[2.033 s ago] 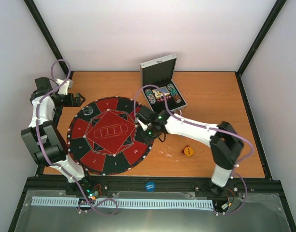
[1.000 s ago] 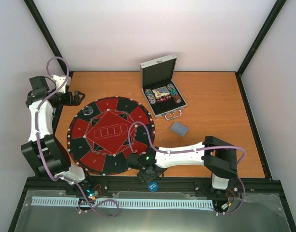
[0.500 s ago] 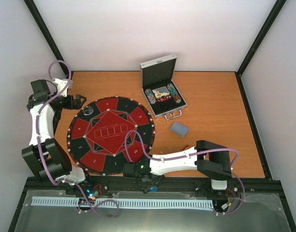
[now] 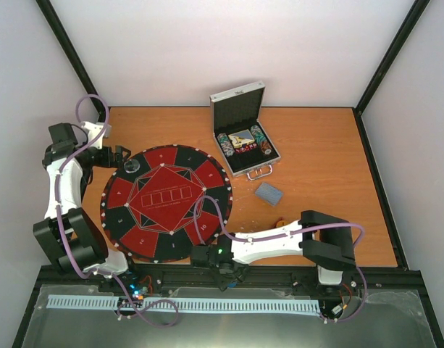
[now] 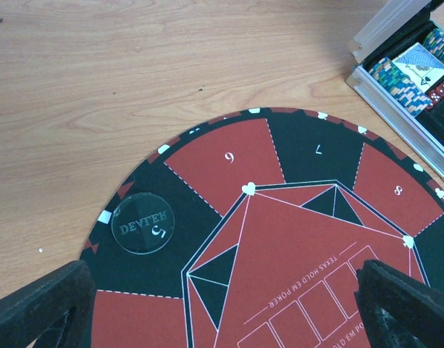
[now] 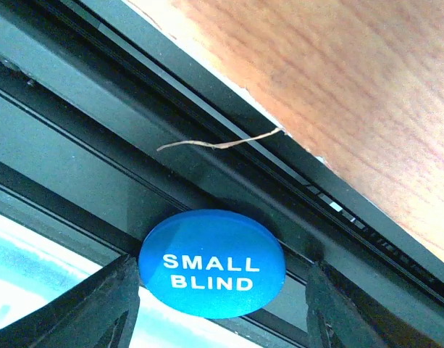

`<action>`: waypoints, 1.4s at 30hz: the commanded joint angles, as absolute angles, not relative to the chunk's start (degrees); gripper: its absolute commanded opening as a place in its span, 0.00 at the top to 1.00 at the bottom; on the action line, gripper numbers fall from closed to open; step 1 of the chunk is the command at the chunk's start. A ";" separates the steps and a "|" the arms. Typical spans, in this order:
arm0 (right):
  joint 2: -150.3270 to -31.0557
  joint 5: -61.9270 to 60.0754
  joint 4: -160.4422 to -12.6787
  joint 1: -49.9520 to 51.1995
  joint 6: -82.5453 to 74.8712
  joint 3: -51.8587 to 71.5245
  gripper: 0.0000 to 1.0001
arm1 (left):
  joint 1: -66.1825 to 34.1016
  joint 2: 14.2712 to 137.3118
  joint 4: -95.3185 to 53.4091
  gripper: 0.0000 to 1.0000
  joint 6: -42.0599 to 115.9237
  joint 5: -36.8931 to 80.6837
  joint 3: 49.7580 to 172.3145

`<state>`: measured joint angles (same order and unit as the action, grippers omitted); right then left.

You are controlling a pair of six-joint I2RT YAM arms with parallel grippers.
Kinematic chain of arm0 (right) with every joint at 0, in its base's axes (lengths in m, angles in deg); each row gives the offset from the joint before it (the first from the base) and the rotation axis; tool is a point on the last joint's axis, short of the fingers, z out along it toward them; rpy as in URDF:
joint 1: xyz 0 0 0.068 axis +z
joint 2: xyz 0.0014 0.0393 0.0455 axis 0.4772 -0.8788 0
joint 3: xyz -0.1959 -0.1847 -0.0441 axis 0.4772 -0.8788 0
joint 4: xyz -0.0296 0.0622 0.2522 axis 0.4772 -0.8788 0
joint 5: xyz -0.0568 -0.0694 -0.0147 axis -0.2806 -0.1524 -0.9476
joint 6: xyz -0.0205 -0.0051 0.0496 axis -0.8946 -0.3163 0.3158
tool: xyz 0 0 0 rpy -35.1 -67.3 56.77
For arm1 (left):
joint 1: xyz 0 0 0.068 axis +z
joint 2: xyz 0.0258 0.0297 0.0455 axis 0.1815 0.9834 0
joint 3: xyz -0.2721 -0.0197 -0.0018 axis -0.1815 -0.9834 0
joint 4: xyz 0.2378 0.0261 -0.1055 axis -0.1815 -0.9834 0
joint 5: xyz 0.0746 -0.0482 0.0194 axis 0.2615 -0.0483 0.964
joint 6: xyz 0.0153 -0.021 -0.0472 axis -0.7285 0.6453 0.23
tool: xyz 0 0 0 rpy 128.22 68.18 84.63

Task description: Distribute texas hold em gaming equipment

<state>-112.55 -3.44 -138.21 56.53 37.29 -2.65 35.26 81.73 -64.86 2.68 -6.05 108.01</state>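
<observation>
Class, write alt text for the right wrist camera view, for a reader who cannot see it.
A blue SMALL BLIND disc sits on the black frame rail, between the open jaws of the right gripper. The orange-brown wooden table fills the upper right.

Blue disc (image 6: 211, 264) sits down on the black rail (image 6: 84, 101), table (image 6: 337, 87) edge crowding right behind it, tight squeeze.

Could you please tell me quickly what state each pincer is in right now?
Left pincer: open, holding nothing, above the mat.
Right pincer: open, straddling the blue SMALL BLIND disc, not yet clamped on it.
</observation>
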 commanded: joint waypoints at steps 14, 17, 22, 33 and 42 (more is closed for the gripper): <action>-113.42 -1.21 -138.75 54.54 37.33 -2.90 0.58 | 35.36 81.44 -63.24 0.00 0.70 -5.11 108.30; -114.83 -3.06 -141.78 54.87 37.17 -0.79 0.58 | 35.37 81.74 -63.29 0.00 0.75 -5.08 108.43; -115.66 -4.46 -143.59 55.19 36.31 1.29 0.53 | 35.35 81.97 -63.23 0.00 0.79 -5.09 108.69; -115.48 -1.94 -141.33 56.73 30.38 3.05 0.35 | 35.34 81.67 -63.65 0.00 0.24 -5.09 108.48; -115.69 -3.25 -140.67 56.66 32.99 -1.20 0.40 | 35.33 81.58 -63.54 0.00 0.06 -4.91 107.69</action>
<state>-114.95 -2.63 -140.31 56.29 31.61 0.76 35.26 81.75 -64.51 1.63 -4.76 107.73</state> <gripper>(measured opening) 0.615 0.997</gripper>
